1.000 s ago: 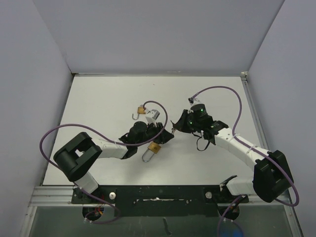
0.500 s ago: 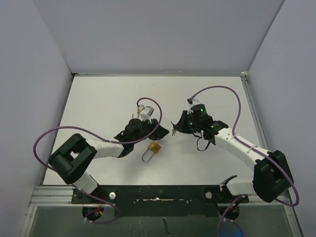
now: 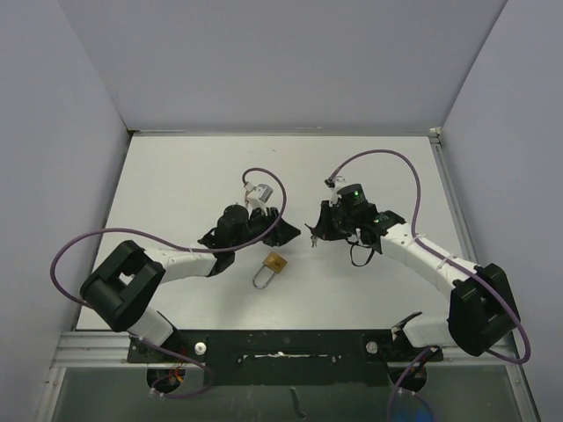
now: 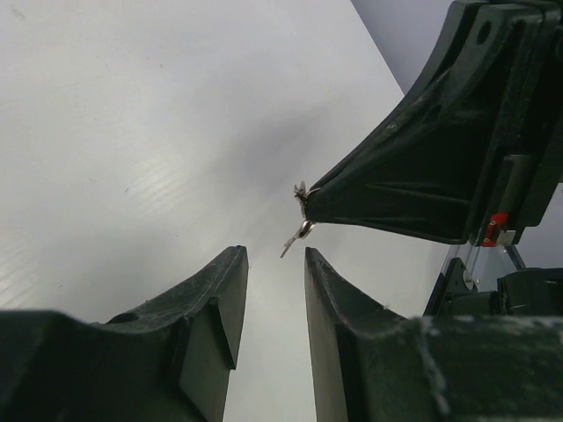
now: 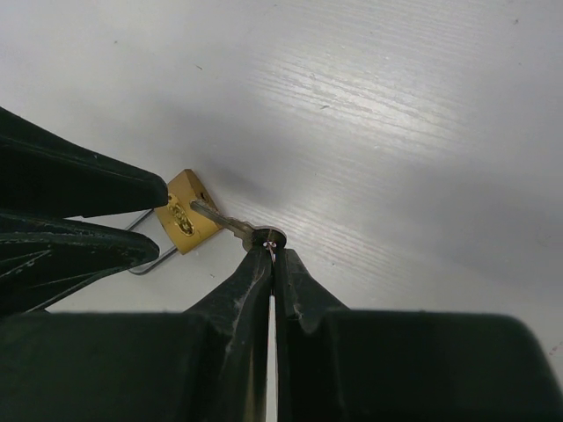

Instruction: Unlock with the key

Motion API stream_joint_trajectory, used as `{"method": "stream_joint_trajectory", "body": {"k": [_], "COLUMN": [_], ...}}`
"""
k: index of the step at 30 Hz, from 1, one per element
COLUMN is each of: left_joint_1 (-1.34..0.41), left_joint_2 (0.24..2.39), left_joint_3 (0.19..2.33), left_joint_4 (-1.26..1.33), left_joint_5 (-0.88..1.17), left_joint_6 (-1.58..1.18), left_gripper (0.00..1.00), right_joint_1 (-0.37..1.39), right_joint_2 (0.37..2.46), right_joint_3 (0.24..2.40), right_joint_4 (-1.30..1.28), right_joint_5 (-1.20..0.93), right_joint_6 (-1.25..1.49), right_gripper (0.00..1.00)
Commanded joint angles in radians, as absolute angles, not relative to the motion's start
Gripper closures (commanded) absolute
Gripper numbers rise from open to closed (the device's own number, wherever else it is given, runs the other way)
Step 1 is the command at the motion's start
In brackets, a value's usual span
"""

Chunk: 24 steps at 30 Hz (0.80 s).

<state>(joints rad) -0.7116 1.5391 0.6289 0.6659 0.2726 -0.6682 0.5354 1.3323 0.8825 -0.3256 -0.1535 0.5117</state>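
Note:
A small brass padlock (image 3: 275, 262) lies on the white table (image 3: 176, 185), its steel shackle pointing toward the arms. It also shows in the right wrist view (image 5: 183, 221). My right gripper (image 3: 314, 231) is shut on the head of a silver key (image 5: 230, 224), held above the table, and the key's blade points at the padlock body. My left gripper (image 3: 287, 231) is open and empty, just behind the padlock and facing the right gripper. In the left wrist view the key (image 4: 302, 230) hangs just beyond my open left fingertips (image 4: 230, 272).
Grey walls enclose the table on three sides. Purple cables loop over both arms. A metal rail (image 3: 281, 345) runs along the near edge.
My left arm has swung back and up, away from the padlock, which stays on the table. My right gripper with the key has turned slightly.

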Motion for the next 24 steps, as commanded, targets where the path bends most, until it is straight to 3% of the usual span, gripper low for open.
{"method": "stream_joint_trajectory", "body": {"k": [1,24], "left_joint_1": [-0.709,-0.711], "left_joint_2": [1.555,1.64], "left_joint_3": [0.687,0.729], "left_joint_4": [0.709,0.749], "left_joint_5": [0.341,0.38], "left_joint_6": [-0.65,-0.656], "left_gripper": [0.69,0.69], "right_joint_1": [0.529,0.592], "right_joint_2": [1.347,1.375], "right_joint_3": [0.937,0.957], "right_joint_4": [-0.35,-0.359], "right_joint_5": [-0.173,-0.212], "right_joint_6": [0.437,0.388], "right_gripper": [1.0,1.0]}}
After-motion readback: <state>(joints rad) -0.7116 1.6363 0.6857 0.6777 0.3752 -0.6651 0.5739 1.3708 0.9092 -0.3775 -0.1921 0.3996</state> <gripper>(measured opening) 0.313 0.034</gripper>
